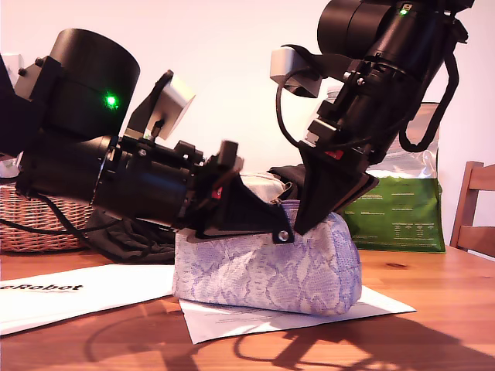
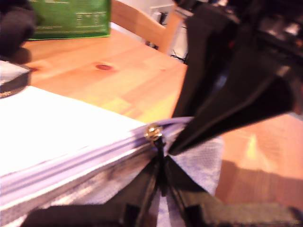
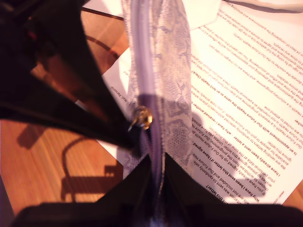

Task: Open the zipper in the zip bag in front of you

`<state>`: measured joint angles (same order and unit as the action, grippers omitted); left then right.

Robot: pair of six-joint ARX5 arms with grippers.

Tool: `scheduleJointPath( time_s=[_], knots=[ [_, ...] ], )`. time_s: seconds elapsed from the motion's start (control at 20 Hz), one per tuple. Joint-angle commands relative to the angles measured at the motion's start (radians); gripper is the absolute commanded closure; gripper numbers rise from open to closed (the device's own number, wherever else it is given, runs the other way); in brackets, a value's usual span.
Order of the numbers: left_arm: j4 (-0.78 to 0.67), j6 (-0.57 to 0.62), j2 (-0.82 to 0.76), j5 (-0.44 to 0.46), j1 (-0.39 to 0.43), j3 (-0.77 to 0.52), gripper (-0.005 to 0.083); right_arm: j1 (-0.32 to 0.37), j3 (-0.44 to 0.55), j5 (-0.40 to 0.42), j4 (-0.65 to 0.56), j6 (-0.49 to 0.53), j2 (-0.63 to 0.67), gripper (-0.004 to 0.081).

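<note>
Nearest: paper (image 1: 232, 318) on the table (image 1: 441, 309), with the bag (image 1: 267, 270) standing on it mid-table. The zipper (image 2: 71, 158) runs along its top edge and looks closed. The pull (image 2: 152, 131) sits at the end towards the exterior view's right.

My first gripper (image 2: 161, 176) comes in low from the exterior view's left. Its jaws are pinched together on the pull's dark tab. My second gripper (image 3: 156, 172) comes down from above and is clamped on the bag end just beside the pull.

Risks for you:
- The tab is thin and the grip shallow, so a fast pull could slip it out.
- The two grippers are almost touching, so they could collide as the first backs away.
- If the second loses the fabric, the whole bag drags along the paper and the zipper doesn't open.
- An upward pull could tip the bag.

Behind: green foil bag (image 1: 394, 212) and basket (image 1: 39, 220), both well apart from the grippers.
</note>
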<state>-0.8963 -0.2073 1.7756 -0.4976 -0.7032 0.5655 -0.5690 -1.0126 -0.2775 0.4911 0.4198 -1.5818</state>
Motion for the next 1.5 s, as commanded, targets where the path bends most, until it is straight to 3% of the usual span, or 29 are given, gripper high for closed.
scheduleJointPath(
  time_s=[0.0,0.65,1.45],
  knots=[
    [0.016,-0.038,-0.009,-0.021,0.003,0.011,0.0797,0.002,0.012,0.004,-0.008,-0.002,-0.011,0.0783],
    [0.293,-0.039,-0.168,-0.018,0.099,0.011,0.0797,0.002,0.012,0.125,-0.005,0.006,-0.011,0.0783],
    [0.324,-0.036,-0.181,-0.026,0.254,0.011,0.0797,0.003,0.012,0.158,0.027,0.006,-0.011,0.0783]
  ],
)
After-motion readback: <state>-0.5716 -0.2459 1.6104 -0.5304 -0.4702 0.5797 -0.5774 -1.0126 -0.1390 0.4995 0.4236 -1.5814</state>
